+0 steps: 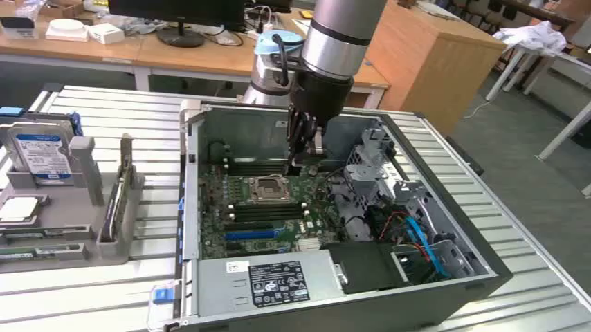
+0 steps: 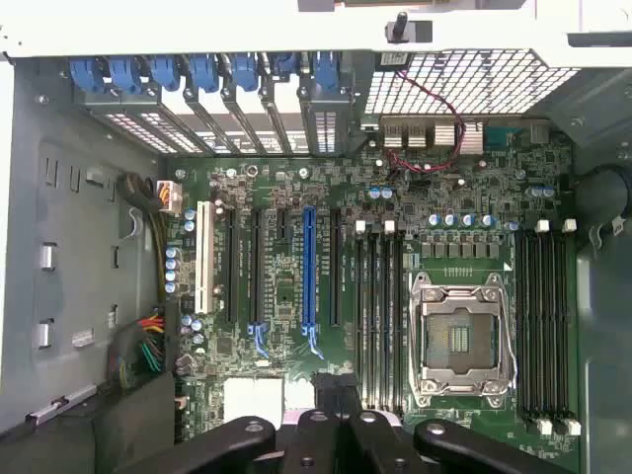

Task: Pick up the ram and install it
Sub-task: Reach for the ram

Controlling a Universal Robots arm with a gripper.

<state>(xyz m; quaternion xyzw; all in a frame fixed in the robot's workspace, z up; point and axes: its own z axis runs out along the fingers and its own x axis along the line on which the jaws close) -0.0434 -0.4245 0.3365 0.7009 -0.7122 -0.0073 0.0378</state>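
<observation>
My hand (image 1: 303,153) hangs low inside the open grey metal case (image 1: 242,128), shut on nothing. I judge this the step before picking up the ram. Its edge must meet a long black slot (image 2: 378,316) squarely on the green motherboard (image 2: 281,296).

Exterior view: elevated, at middling distance, angled down across table (image 1: 111,104) into open computer case (image 1: 242,135). Wrist view: close overhead, facing straight down. Shared: motherboard (image 1: 242,216) (image 2: 286,286).
</observation>
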